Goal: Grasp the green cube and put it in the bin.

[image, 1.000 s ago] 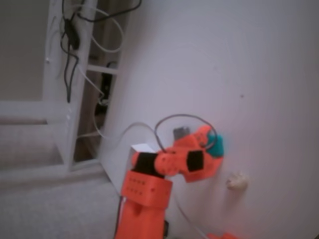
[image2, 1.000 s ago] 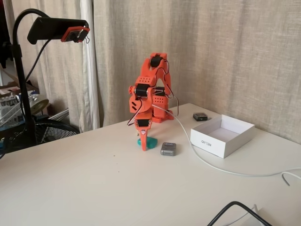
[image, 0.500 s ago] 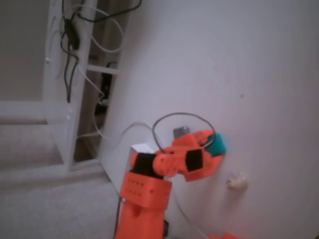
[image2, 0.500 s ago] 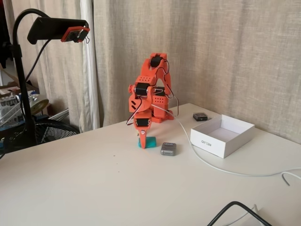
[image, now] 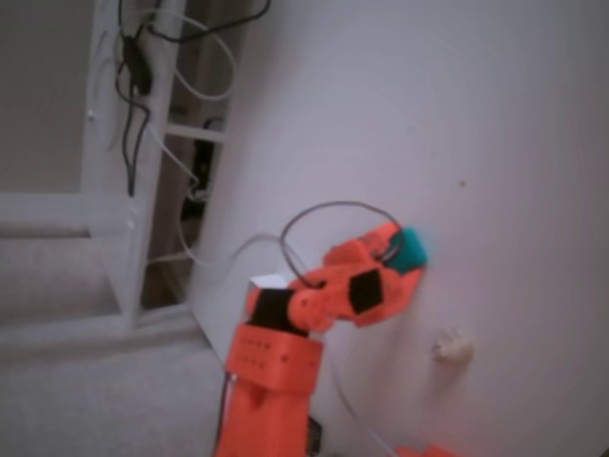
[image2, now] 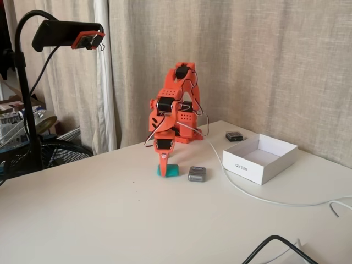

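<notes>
The green cube (image2: 169, 171) is a small teal block at the tip of my orange gripper (image2: 165, 166), which points straight down and is shut on it. The cube sits level, right at the table surface, and I cannot tell whether it touches. In the blurry fixed view from above, the cube (image: 412, 248) shows at the far end of the gripper (image: 398, 253). The bin (image2: 260, 158), a white open box, stands to the right in the fixed view from the front, well apart from the gripper.
A small grey block (image2: 196, 174) lies just right of the cube. A white cable (image2: 247, 193) runs across the table in front of the bin. A dark small device (image2: 234, 136) lies behind the bin. A pale lump (image: 453, 347) lies near the arm.
The gripper and cube have shifted a little to the left in the front view. The cube was tilted on edge a second ago and now sits level.
</notes>
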Controlling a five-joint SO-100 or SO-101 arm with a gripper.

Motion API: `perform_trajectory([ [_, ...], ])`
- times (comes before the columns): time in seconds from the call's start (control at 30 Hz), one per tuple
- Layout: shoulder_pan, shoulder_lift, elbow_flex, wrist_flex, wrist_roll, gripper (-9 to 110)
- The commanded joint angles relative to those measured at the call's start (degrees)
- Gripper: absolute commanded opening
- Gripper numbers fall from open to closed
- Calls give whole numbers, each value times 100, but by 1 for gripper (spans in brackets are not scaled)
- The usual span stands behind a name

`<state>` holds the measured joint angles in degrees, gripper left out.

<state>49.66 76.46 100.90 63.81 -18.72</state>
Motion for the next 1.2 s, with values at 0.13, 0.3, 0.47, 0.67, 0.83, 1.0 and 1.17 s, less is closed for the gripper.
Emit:
perform_trajectory([
  [0.13,-703,809,-79,-598,62,-8],
  [0.3,-1433,1450,-369,-958,105,-8],
  [0.47,-2153,2065,-501,-1125,88,-8],
  [0.67,-2531,2514,-510,-1222,132,-8],
  [0.83,-3217,3041,-510,-1354,167,-8],
  [1.0,-3920,3489,-167,-1116,70,-8],
  [1.17,-4632,3955,343,-1222,-545,-8],
])
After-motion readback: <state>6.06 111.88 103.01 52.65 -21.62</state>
